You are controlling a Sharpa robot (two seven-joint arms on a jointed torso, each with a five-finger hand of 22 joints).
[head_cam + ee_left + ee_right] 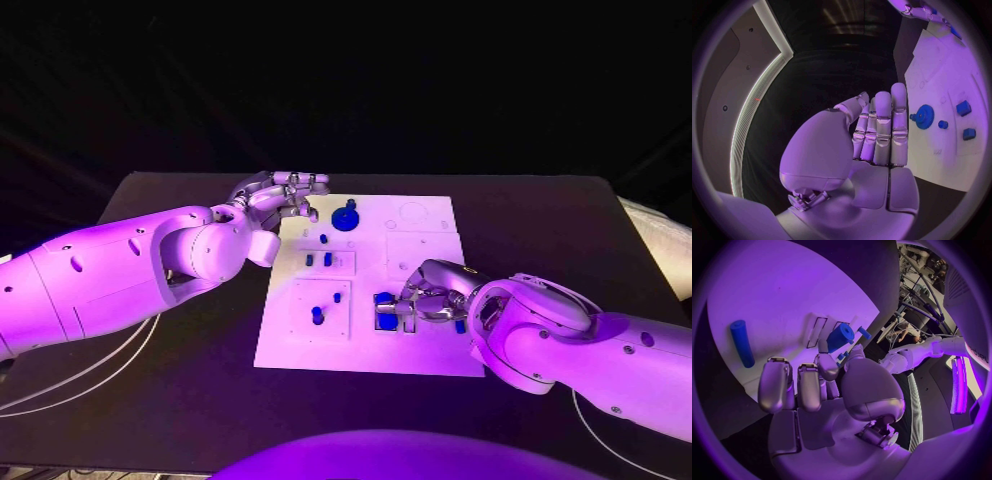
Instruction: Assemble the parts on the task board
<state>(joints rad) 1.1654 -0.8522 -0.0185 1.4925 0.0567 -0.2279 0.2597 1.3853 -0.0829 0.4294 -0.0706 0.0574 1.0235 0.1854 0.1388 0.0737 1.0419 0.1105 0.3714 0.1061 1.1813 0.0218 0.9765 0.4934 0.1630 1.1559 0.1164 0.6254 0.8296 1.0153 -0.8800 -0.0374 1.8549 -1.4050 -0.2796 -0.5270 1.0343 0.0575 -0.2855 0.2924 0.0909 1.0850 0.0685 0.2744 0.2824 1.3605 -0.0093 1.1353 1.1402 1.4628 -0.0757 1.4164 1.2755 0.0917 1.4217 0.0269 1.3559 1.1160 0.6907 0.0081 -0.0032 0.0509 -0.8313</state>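
Standing at the black table (pixel 173 200), white task board (pixel 433 355) lying in its middle. Left hand (pixel 277 195) hovers at the board's far left corner, fingers straight and side by side, palm bare, nothing held. A blue gear (pixel 346 216) stands on the board just beside that hand; the left wrist view has it (pixel 924 116) near the fingertips (pixel 898 90), not touching. Small blue parts (pixel 317 259) sit in the board's middle, more (pixel 317 315) in a square recess nearer the robot. Right hand (pixel 418 300) hovers over the board's near right part, fingers curled. A blue cylinder (pixel 741 342) lies flat on the board beside that hand, apart from it.
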